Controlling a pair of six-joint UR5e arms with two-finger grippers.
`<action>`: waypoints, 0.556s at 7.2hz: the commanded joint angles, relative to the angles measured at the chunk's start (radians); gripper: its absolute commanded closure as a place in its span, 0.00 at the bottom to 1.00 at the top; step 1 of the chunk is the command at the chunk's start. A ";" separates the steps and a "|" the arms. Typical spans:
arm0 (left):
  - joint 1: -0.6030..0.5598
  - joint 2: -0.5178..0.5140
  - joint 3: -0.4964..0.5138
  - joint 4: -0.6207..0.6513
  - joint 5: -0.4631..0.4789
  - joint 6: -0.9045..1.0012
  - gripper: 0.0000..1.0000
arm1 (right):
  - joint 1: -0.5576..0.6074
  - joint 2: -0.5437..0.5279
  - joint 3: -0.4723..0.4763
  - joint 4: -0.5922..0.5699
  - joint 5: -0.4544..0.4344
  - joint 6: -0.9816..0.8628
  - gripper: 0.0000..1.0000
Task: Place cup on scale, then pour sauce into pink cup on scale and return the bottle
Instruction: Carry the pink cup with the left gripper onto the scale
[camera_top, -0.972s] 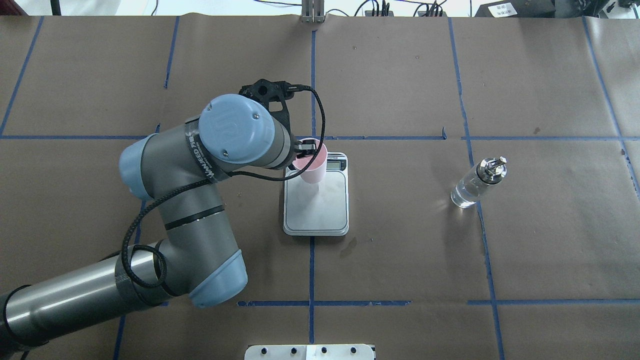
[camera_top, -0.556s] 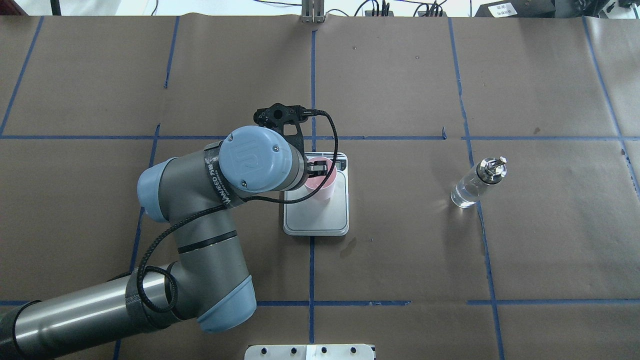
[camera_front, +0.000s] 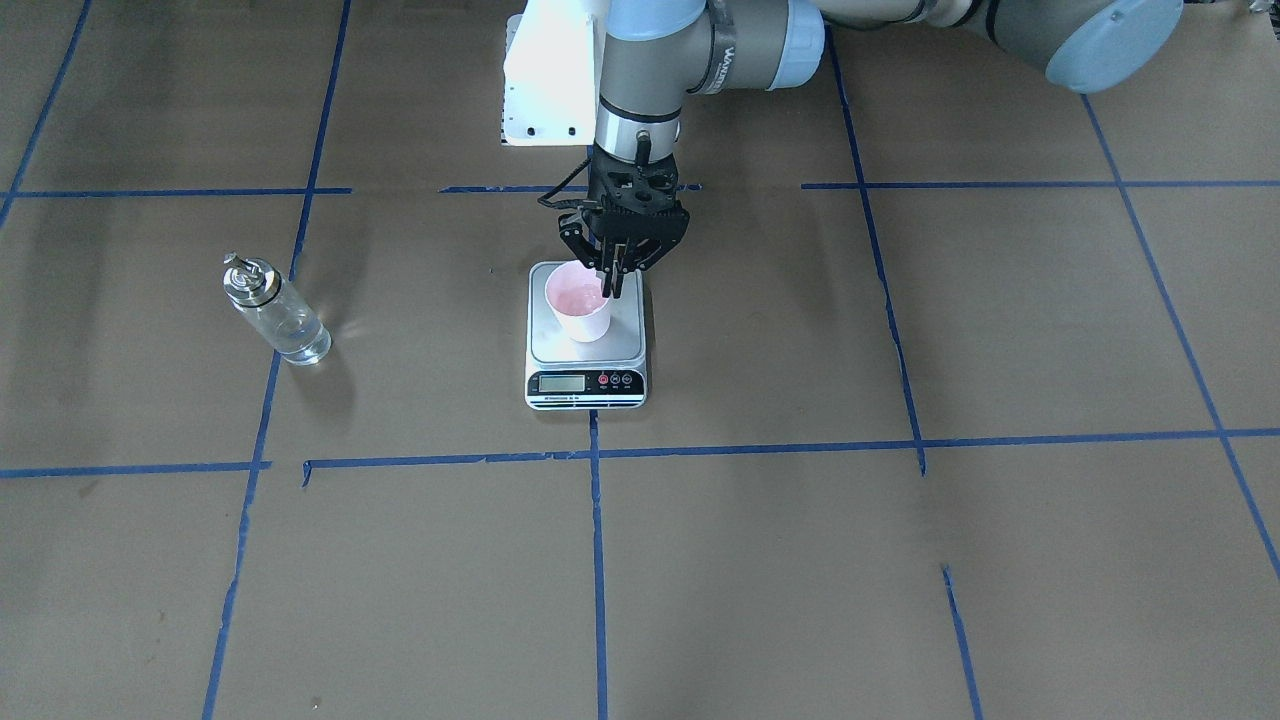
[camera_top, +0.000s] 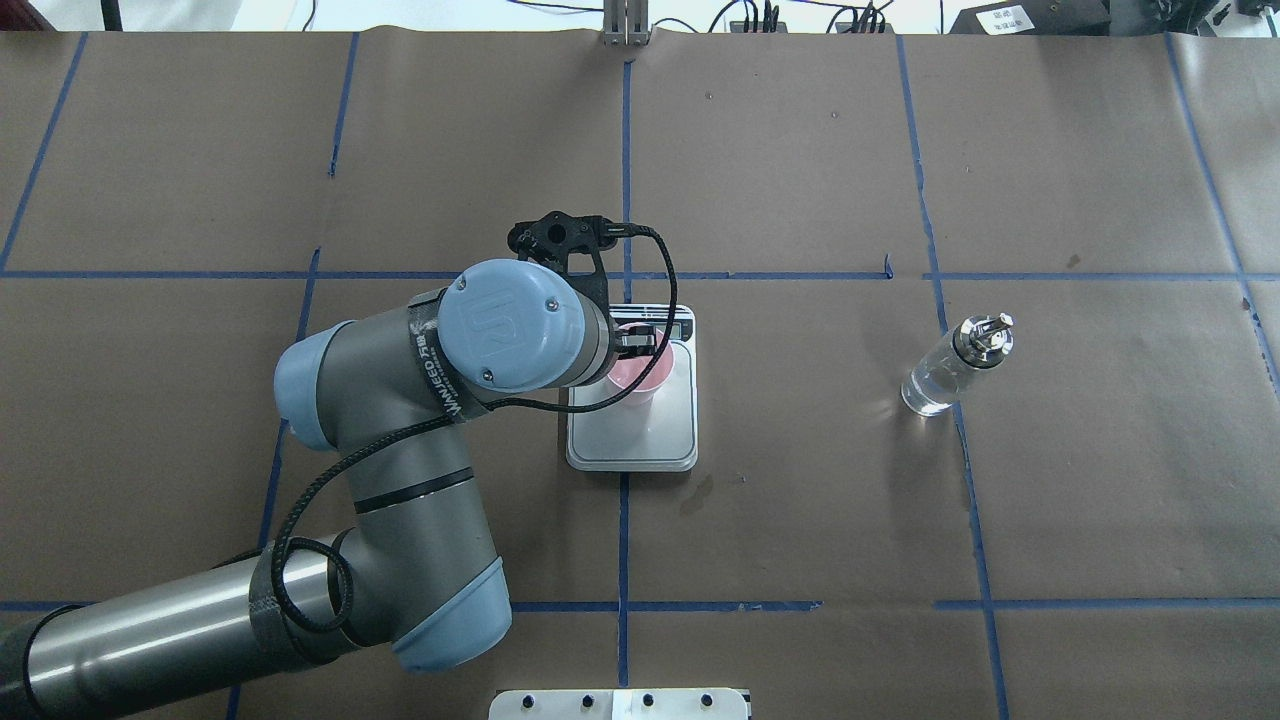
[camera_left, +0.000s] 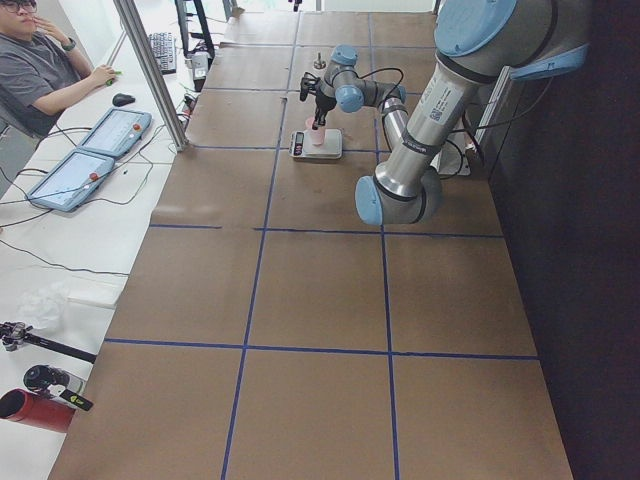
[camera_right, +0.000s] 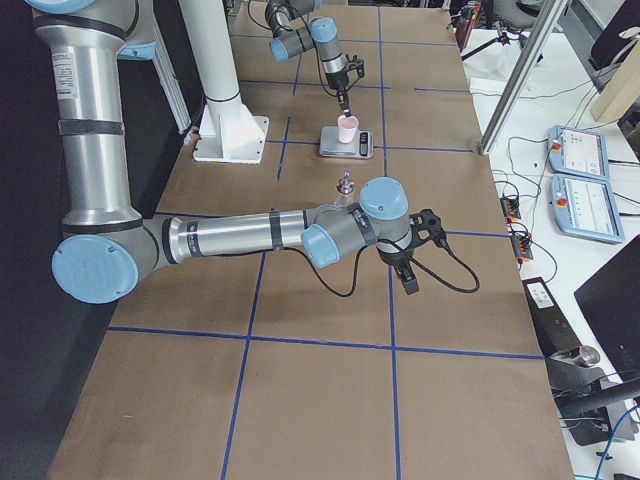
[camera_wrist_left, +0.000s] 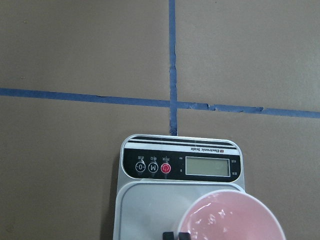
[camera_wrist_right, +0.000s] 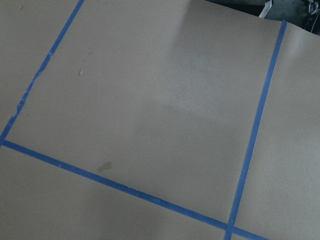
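One cup (camera_front: 578, 308), one scale (camera_front: 586, 385) and one bottle (camera_front: 275, 312) are on the bench (camera_front: 800, 550). The cup is small and tapered, whitish outside, pale pink inside, with nothing in it. It stands upright on the scale's platform, directly under the left fingers (camera_front: 611, 283), which are pinched shut on its rim. The bottle, holding clear sauce (camera_top: 925, 392), stands well apart from them. Whether the right fingers (camera_right: 411, 282) are open I cannot tell.

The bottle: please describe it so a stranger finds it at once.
On the brown table with blue tape, find the white scale in the middle. To the robot's right of it the bottle stands alone: clear glass, silver cap, unlike the pink cup at the scale.
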 joint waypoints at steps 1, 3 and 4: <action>0.001 0.000 0.000 0.000 0.000 0.000 0.71 | 0.000 0.000 0.001 0.000 0.000 0.000 0.00; -0.002 0.003 -0.006 0.000 0.000 0.000 0.35 | 0.000 -0.002 0.001 0.000 0.000 0.000 0.00; -0.002 0.061 -0.069 -0.002 0.000 0.011 0.00 | 0.000 -0.002 0.001 0.000 0.000 0.000 0.00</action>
